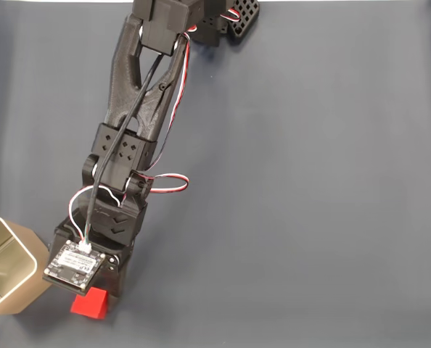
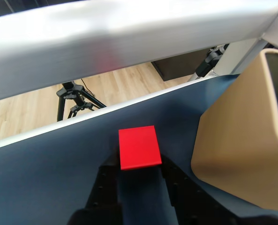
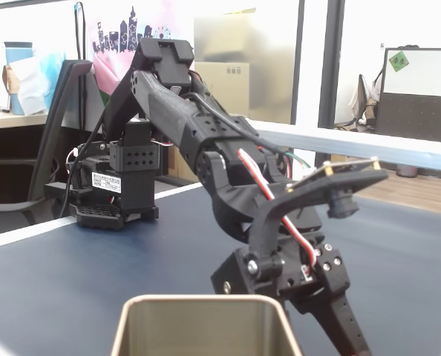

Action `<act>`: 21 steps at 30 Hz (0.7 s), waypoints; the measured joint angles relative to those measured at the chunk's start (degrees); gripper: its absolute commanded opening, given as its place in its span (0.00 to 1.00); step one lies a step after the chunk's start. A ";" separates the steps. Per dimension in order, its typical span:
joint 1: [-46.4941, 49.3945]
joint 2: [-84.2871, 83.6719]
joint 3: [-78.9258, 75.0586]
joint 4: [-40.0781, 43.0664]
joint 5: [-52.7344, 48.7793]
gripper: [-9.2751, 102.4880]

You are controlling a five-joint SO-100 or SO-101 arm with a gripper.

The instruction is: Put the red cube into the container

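The red cube [image 2: 139,146] sits between my gripper's [image 2: 139,165] two black fingers, which press its near corners in the wrist view. From above in a fixed view, the red cube [image 1: 90,302] pokes out from under the wrist's camera board near the front edge. I cannot tell whether it is lifted off the mat. The container [image 1: 28,281], a gold-beige tin, stands open-topped just left of the cube, close to the wrist. Its wall [image 2: 237,145] fills the right of the wrist view. Its rim [image 3: 206,300] is at the bottom of a fixed view, with one finger [image 3: 345,322] behind it.
The dark blue mat [image 1: 310,203] has wide free room to the right of the arm. The arm's base [image 3: 109,193] stands at the far edge. An aluminium bar [image 2: 129,37] crosses beyond the mat's edge, with a tripod [image 2: 73,98] on the wooden floor.
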 measured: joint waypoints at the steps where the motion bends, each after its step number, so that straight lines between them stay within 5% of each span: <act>1: 0.00 0.00 0.00 0.26 0.00 0.17; 10: -0.09 0.09 0.00 2.55 0.00 0.14; 21: -4.83 11.95 1.23 17.49 1.23 0.12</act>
